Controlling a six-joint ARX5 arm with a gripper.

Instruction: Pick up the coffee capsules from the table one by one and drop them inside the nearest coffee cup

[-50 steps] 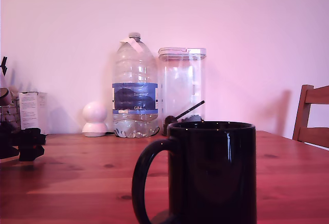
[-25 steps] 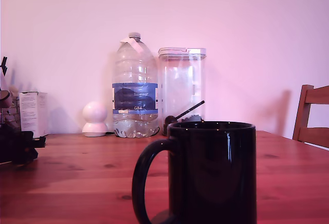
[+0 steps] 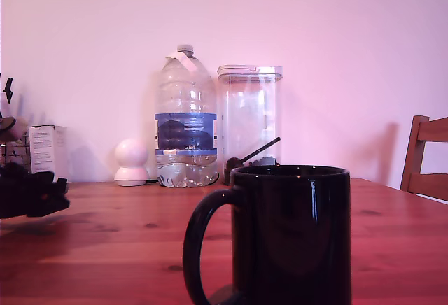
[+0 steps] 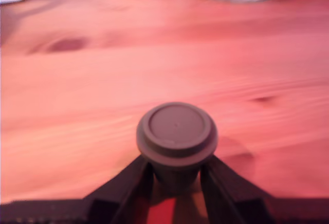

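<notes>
pincer is clamped on a capsule just under its rim so it hangs flat-side up, over the desk at about 9 o'clock from the mug

The reddish-brown wooden tabletop is occupied by a black coffee cup at its near edge, while a water bottle, a clear canister and a white round device are lined along its far edge.

hand: black | two flat angular fingers | red patch between finger bases | blurred
</notes>
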